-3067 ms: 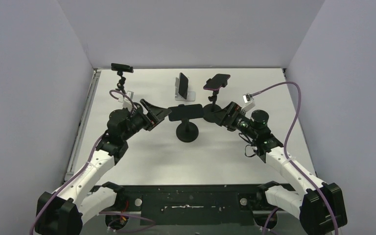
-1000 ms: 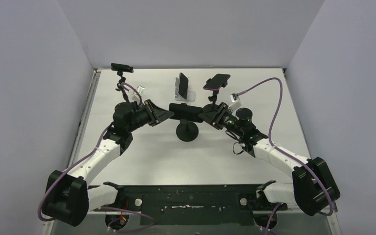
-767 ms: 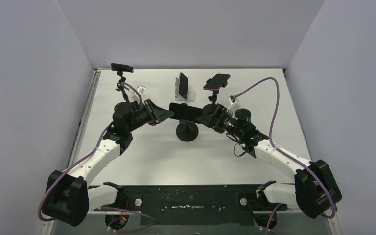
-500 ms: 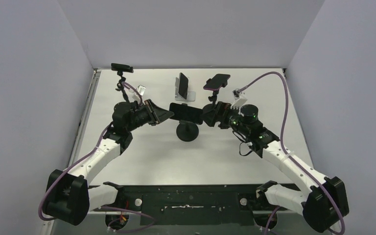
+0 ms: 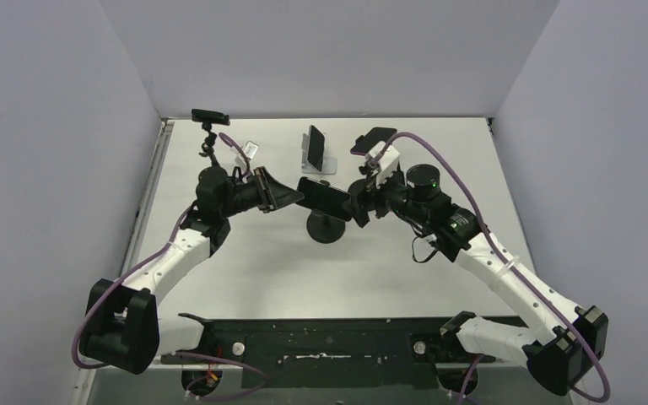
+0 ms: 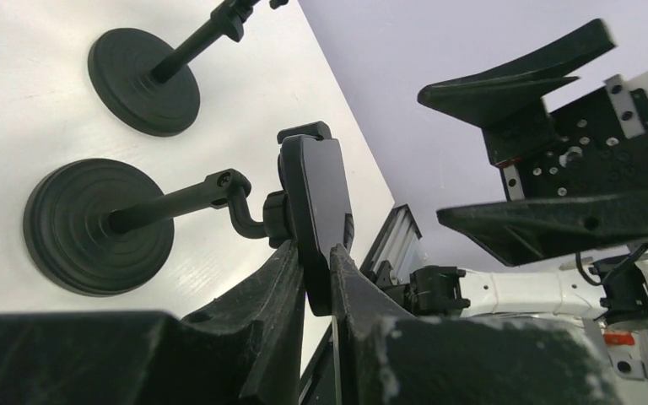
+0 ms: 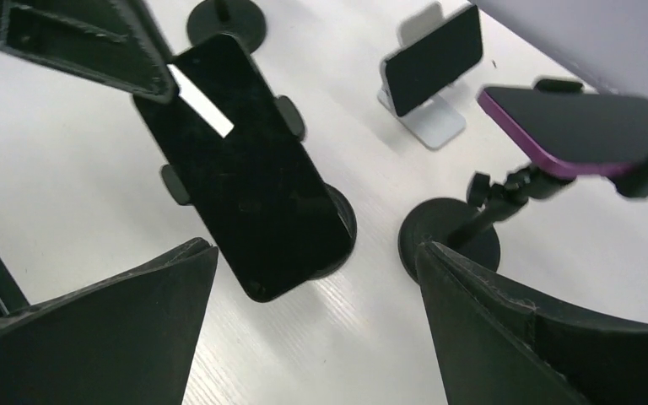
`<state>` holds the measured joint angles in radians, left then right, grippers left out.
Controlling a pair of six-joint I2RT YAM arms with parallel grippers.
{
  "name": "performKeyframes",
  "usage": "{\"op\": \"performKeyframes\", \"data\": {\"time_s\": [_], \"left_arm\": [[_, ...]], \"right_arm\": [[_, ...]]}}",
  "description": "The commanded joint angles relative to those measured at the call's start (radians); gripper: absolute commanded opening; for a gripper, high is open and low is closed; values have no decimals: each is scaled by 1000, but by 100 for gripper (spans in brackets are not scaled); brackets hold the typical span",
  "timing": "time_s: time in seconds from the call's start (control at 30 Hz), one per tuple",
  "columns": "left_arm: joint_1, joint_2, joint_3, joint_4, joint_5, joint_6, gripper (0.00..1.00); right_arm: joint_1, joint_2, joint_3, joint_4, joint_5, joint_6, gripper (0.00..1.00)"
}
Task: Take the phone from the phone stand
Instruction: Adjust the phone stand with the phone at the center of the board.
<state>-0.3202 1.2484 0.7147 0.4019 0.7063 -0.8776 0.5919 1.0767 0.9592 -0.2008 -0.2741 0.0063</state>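
The black phone point(image 5: 325, 198) lies tilted in the clamp of the black phone stand point(image 5: 326, 230) at mid-table. My left gripper point(image 5: 297, 196) is shut on the phone's left end; in the left wrist view the phone point(image 6: 321, 202) is edge-on, pinched between both fingers point(image 6: 283, 278), with the stand's arm point(image 6: 177, 202) behind it. My right gripper point(image 5: 356, 205) is open just off the phone's right end. In the right wrist view the phone point(image 7: 249, 181) hangs above the open gripper point(image 7: 316, 249), the clamp tabs point(image 7: 291, 118) still on its sides.
A purple phone point(image 5: 375, 138) sits on its own stand behind the right gripper, its base point(image 7: 447, 236) close to my right finger. A white stand with a dark phone point(image 5: 314, 148) is at the back centre. Another stand with a phone point(image 5: 209, 116) is back left.
The right gripper is still open just off the phone's right end, lifting back a little. The phone now sits tilted. The left gripper stays shut on it.
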Motion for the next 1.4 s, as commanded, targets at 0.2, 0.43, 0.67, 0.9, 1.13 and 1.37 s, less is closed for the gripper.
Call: {"op": "performKeyframes", "data": {"time_s": [0.2,0.43,0.67,0.9,1.13,1.37], "left_arm": [[14,29,99,-18,110,17,0],[21,39,113,-37,116,11,0],[26,59,128,-39,125,-10,0],[26,68,129,-25,135,-21,0],[26,71,129,-23,137,-24,0],[24,74,130,-10,144,-34,0]], "right_arm": [[161,163,202,-220,-28,-335,92],[166,224,237,-221,-39,-375,92],[166,273,257,-219,-15,-394,91],[158,277,256,-181,35,-407,90],[148,299,264,-162,42,-413,91],[132,330,263,-147,46,-410,89]]}}
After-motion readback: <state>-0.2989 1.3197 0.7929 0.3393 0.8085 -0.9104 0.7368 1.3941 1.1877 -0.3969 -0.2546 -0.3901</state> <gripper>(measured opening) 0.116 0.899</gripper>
